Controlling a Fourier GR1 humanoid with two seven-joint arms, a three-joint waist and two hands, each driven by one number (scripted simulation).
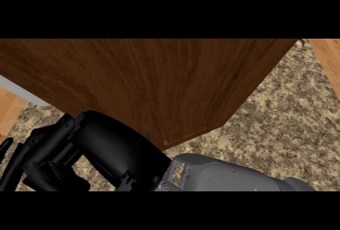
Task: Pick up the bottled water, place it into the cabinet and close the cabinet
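Observation:
A large brown wooden cabinet door [146, 81] fills the upper part of the head view, with its lower corner near the middle. My right hand [113, 150] reaches across from a grey forearm [225, 175] at the lower right. Its palm lies against the door's lower edge. Its fingers [43, 155] curl down at the left and hold nothing. A thin black finger [5, 149] shows at the left edge beside them. The bottled water is hidden from view, and so is the cabinet's inside. My left hand does not show.
Speckled beige countertop [285, 121] shows to the right of and below the door. Light wood strips sit at the far right [328, 58] and far left [10, 110]. A pale grey edge [20, 94] pokes out under the door at the left.

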